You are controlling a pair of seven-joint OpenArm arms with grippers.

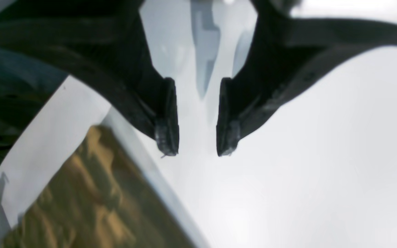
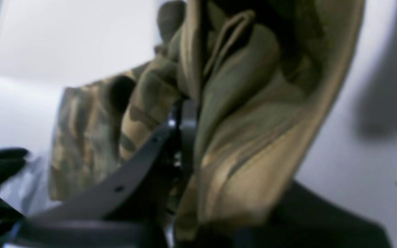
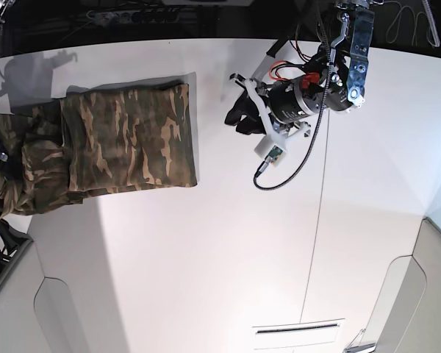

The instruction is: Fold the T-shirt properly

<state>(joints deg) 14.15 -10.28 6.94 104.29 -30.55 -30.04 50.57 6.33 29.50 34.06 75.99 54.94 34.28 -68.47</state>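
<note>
The left tool (image 1: 197,151) hangs over the bare white desk (image 1: 305,172) with its two dark fingers (image 1: 165,137) parted and nothing between them. In the base view it sits at the upper middle of the desk (image 3: 228,243), its black fingers pointing toward the shirt (image 3: 128,140) but apart from it, with a clear strip of desk between them. A black cable (image 3: 294,165) loops down from that arm.

The right tool (image 2: 181,137) is clamped down on a bunch of the shirt (image 2: 240,137); its wrist view shows a thick fold of camouflage cloth gathered right at the fingers and draping over them, the picture blurred. In the base view that arm is mostly cut off by the left edge, its visible part in front of the bunched cloth (image 3: 22,165).

The shirt lies at the upper left of the desk. Its main part is spread flat as a rough rectangle, with its right edge straight and its lower edge slanting slightly. Its left part is crumpled and lifted toward the left edge of the desk, where the right tool has it.
</note>
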